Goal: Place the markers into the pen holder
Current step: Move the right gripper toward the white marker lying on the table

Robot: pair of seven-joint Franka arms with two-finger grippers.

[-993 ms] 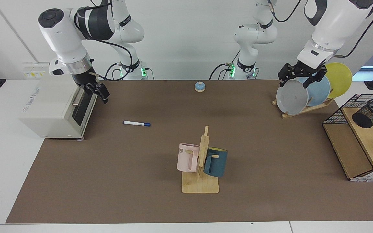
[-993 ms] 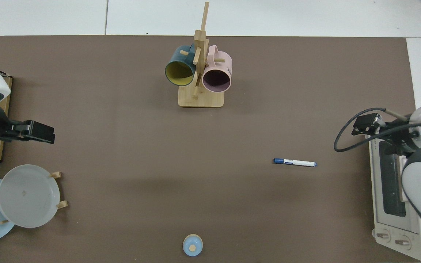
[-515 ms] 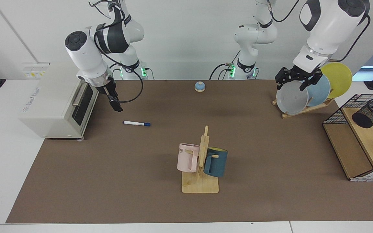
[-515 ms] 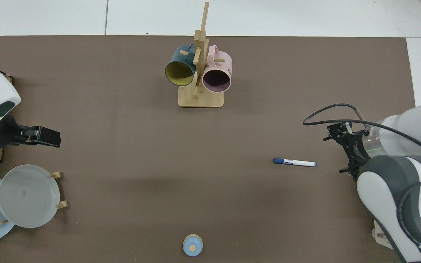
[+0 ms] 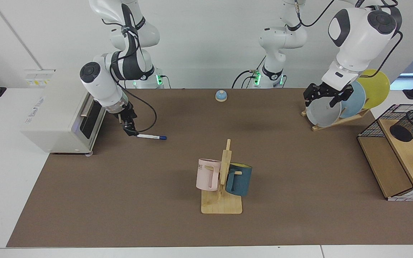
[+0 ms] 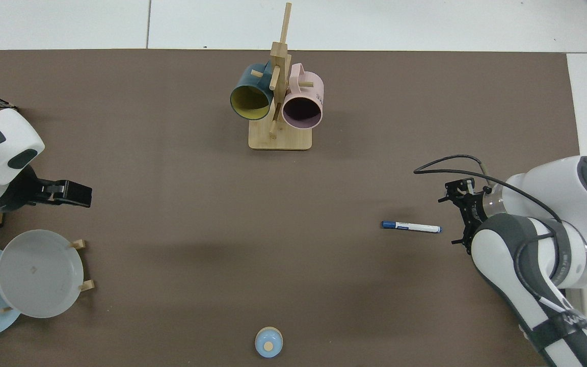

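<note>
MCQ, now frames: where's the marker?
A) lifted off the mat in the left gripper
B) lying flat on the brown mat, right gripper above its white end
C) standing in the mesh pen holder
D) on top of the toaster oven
B. The marker lies flat on the brown mat, with the right gripper still above its white end; the pen holder sits far off on the rack.

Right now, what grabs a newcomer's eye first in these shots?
The right gripper, above the tail end of the slim white marker with a blue cap lying on the brown mat. Then the wooden mug tree holding a pink and a teal mug mid-table, and the left gripper over the grey plate in the plate rack.
</note>
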